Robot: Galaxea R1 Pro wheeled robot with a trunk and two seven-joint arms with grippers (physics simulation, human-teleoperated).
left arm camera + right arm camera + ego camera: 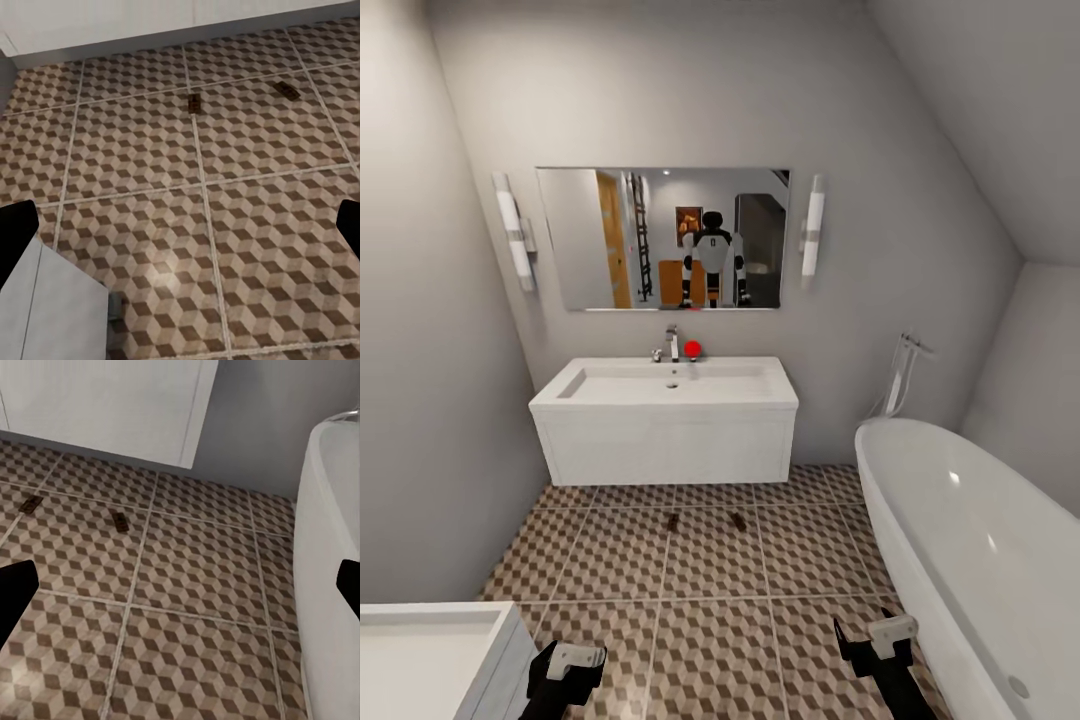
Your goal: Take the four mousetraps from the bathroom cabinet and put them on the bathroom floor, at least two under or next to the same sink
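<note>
Mousetraps are lying two in count on the bathroom floor at mid-frame, one left and one right, just before the sink. They are looking light, stiff and tiny, so pinching the board's long edges is seeming wisest. Both the left tool and the right tool are hanging wide apart and holding nothing.

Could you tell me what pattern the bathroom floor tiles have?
Brown, beige and white cubes on the bathroom floor, clearest in the left wrist view.
</note>
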